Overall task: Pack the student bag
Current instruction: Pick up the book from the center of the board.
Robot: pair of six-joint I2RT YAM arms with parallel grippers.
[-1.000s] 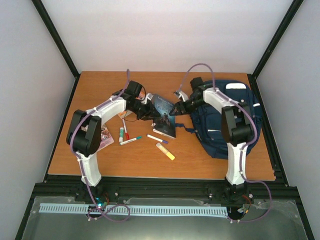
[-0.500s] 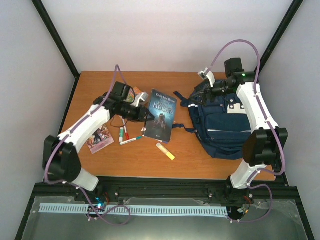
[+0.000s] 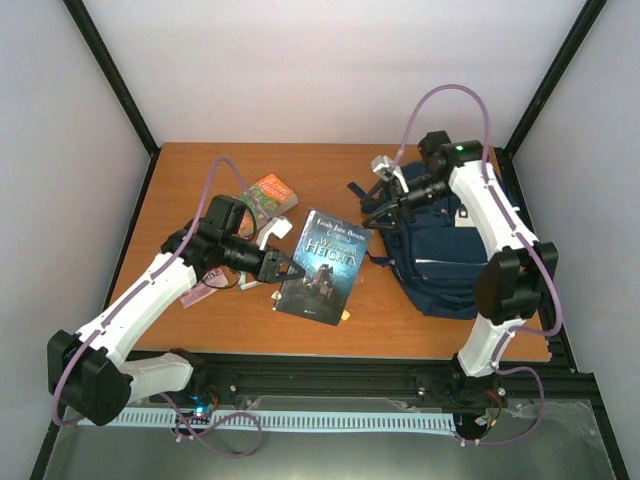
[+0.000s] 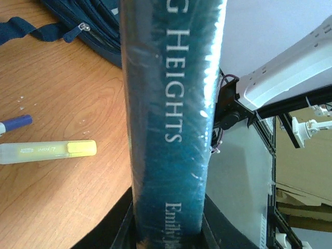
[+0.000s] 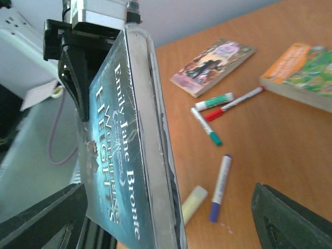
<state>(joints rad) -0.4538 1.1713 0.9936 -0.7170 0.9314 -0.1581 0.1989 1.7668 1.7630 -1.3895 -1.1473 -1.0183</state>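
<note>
We see the left pincer clamped narrow on the spine edge of a dark teal paperback book, holding it up on edge above the brown wooden table. Just beside that pincer a translucent yellow-capped highlighter and a blue-capped white marker lie on the wood. Behind it rest a pink-purple paperback and an orange-and-green paperback. Past the book's far edge the right pincer stands wide, gripping nothing, at the top of the large navy-blue fabric backpack, which lies flat beneath it.
</note>
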